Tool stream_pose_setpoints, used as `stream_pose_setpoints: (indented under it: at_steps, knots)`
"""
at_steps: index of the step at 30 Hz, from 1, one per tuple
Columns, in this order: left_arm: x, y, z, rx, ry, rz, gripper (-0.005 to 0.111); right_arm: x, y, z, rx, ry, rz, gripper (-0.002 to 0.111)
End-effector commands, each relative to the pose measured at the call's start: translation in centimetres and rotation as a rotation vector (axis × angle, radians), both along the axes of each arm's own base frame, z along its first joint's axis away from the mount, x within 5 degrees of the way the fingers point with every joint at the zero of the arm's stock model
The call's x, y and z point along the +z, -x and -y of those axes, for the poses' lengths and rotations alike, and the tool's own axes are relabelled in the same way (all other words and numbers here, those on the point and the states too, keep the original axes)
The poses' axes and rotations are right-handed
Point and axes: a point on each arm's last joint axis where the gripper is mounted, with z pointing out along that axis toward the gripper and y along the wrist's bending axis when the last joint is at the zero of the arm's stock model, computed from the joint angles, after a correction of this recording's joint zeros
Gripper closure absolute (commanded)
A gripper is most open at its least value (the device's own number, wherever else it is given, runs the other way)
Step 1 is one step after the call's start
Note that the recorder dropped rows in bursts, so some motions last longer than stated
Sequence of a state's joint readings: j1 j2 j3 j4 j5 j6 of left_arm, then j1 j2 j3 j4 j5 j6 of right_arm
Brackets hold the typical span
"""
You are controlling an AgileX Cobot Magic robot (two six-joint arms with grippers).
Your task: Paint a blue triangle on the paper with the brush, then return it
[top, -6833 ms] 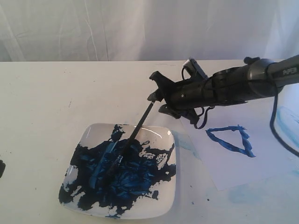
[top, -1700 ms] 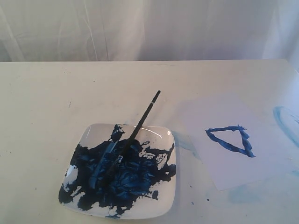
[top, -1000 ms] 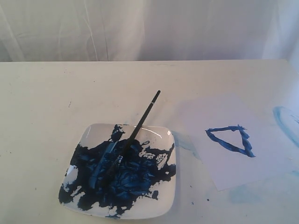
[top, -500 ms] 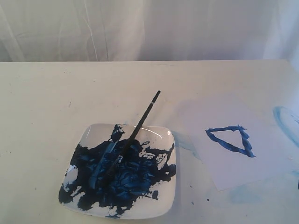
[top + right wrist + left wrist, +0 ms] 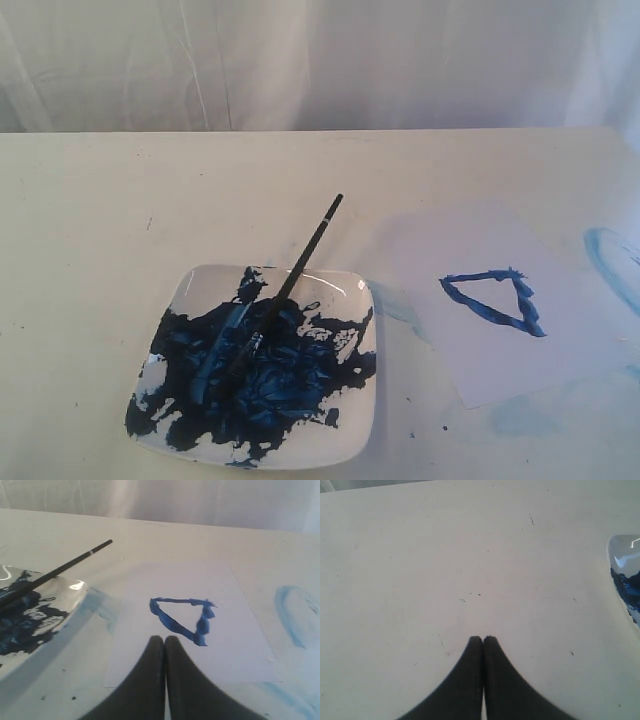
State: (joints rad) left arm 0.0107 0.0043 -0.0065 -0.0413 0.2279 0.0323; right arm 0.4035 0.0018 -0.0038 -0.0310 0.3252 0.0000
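Exterior view. Brush [image 5: 290, 280] lies with its bristles in the paint on the square plate [image 5: 362, 300], and its handle overhangs the far rim. The blue triangle [image 5: 495, 300] is closed on the paper [image 5: 470, 245], so I judge the task complete. Neither gripper shows here. Hazard: an arm crossing low could catch the raised handle tip, tipping the brush out and flinging paint. Open room is wide on the table [image 5: 90, 220] left of the plate and behind it. The gap between plate and paper is narrow.

Left wrist view. The left gripper [image 5: 483, 639] has its fingers pressed together on nothing, over bare table. The plate's corner is well apart to one side, and nothing obstructs a move here.

Right wrist view. The right gripper [image 5: 164, 639] is likewise pressed together and empty. Its tips line up with the paper's near part, short of the triangle; I cannot tell how high it sits. Hazard: a low pass forward would smear wet strokes or drag the thin sheet. A pale blue smear [image 5: 292, 610] marks the table beyond the paper, toward the table's right edge, where room runs short.
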Motion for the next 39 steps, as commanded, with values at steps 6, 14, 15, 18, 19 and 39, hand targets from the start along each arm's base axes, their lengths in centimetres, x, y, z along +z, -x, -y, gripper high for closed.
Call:
stream_pose_setpoints:
  at_steps: [6,14,15,18,19,39]
  knots:
    - [-0.2,0.02,0.03,0.003,0.016,-0.004,0.107,-0.29,-0.33,1.54,-0.302,-0.01,-0.025,0.108]
    - [-0.2,0.02,0.03,0.003,0.016,-0.004,0.107,-0.29,-0.31,1.41,-0.276,-0.007,-0.025,0.108]
    - [-0.2,0.02,0.03,0.003,0.016,-0.004,0.107,-0.29,-0.31,1.37,-0.268,-0.007,-0.025,0.108]
    - [-0.2,0.02,0.03,0.003,0.016,-0.004,0.107,-0.29,-0.3,1.28,-0.251,-0.007,-0.025,0.108]
    - [-0.2,0.02,0.03,0.003,0.016,-0.004,0.107,-0.29,-0.29,1.24,-0.244,-0.007,-0.025,0.108]
    - [-0.2,0.02,0.03,0.003,0.016,-0.004,0.107,-0.29,-0.26,1.08,-0.216,-0.013,-0.027,0.108]
